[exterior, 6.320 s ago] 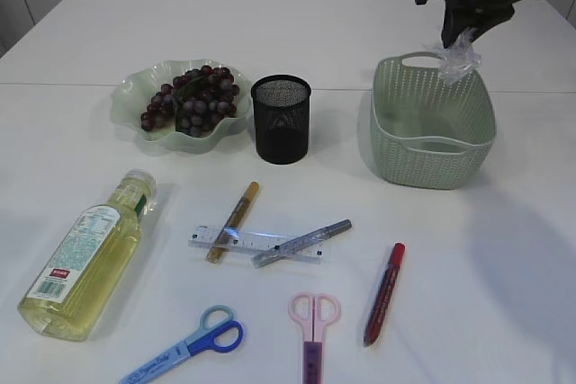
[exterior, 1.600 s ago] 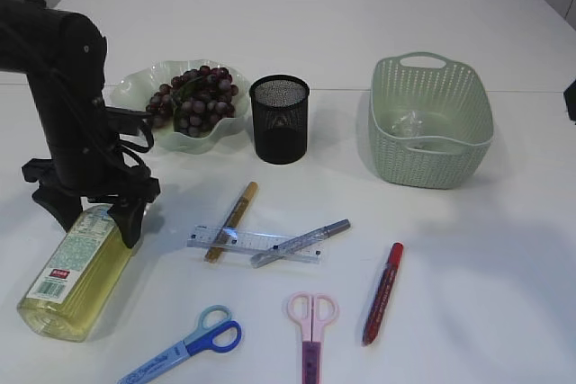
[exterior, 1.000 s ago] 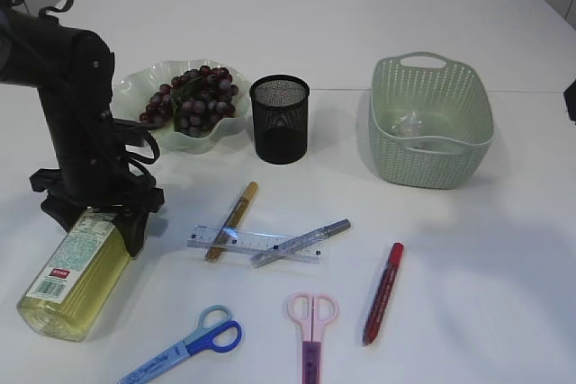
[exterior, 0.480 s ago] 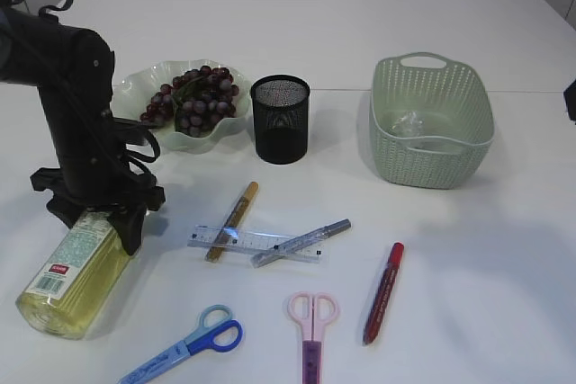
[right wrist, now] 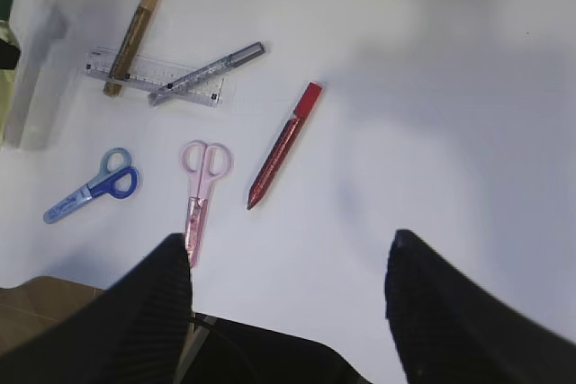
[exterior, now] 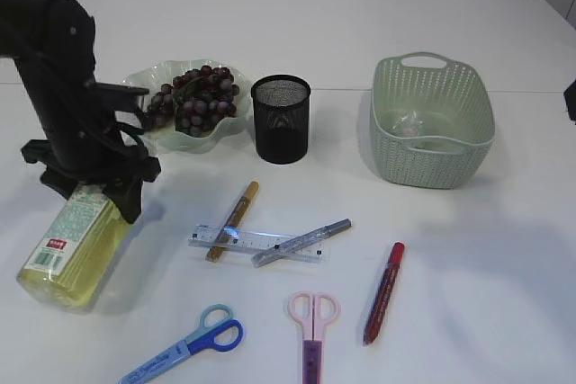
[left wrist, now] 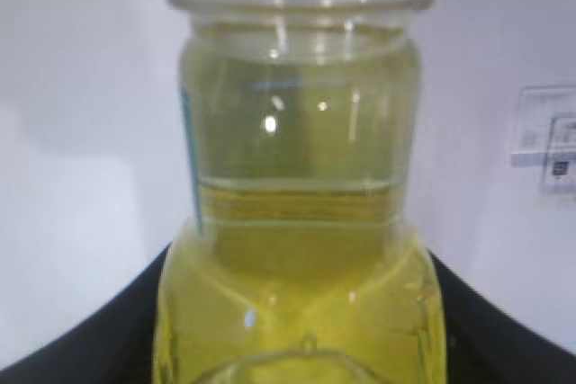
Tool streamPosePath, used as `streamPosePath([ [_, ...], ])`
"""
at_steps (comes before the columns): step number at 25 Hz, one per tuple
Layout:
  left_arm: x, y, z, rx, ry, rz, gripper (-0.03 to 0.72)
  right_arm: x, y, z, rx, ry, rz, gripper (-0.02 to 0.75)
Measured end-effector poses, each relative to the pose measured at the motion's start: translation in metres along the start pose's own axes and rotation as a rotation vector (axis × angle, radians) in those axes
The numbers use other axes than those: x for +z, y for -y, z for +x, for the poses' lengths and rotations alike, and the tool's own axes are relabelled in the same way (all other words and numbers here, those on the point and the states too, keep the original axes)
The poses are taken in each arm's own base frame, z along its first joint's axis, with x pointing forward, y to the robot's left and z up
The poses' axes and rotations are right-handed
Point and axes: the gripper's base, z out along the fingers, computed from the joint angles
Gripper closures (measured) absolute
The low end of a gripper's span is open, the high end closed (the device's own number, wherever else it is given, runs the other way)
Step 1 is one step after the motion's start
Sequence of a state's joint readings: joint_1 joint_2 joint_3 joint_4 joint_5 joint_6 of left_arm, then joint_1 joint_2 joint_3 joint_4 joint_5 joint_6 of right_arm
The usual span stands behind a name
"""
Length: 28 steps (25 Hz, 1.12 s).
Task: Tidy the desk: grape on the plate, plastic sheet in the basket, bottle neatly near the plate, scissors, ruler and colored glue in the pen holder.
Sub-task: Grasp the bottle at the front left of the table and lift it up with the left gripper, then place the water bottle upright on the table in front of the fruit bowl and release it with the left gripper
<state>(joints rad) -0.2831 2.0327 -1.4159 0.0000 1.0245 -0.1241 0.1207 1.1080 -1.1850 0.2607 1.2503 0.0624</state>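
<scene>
Bottle step under way
Left gripper (exterior: pixel 90 197) clamped the oil bottle (exterior: pixel 72 245); right gripper (right wrist: pixel 288 267) spread, empty. Grapes (exterior: pixel 191 101) plated, sheet (exterior: pixel 409 123) basketed; scissors, ruler, glue pens remained.

bottle (exterior: pixel 67 240) label print too small to read

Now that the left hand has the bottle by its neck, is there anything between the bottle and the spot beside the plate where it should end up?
Nothing visible. The left hand grips the bottle near its cap, just in front of the plate. The table between them looks bare; the pen holder stands off to the right.
</scene>
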Motion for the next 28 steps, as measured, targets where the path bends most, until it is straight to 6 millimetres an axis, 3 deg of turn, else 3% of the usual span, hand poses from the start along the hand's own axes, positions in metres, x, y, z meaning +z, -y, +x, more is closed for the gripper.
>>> streamPosePath([
  [4,-0.025,-0.001,0.010,-0.018,0.098,0.013,0.241,0.000,0.000,0.000,0.000,0.000,0.000,0.213],
  [12,-0.060,-0.010,0.073,-0.065,0.357,0.048,0.241,0.000,0.000,0.000,0.000,0.000,0.000,0.212],
  [16,-0.068,-0.013,0.092,-0.048,0.488,0.052,0.241,0.000,0.000,0.000,0.000,0.000,0.000,0.213],
  [22,-0.072,-0.014,0.105,-0.040,0.680,0.082,0.241,0.000,0.000,0.000,0.000,0.000,0.000,0.213],
  [28,-0.068,-0.013,0.105,-0.033,0.908,0.129,0.241,0.000,0.000,0.000,0.000,0.000,0.000,0.213],
])
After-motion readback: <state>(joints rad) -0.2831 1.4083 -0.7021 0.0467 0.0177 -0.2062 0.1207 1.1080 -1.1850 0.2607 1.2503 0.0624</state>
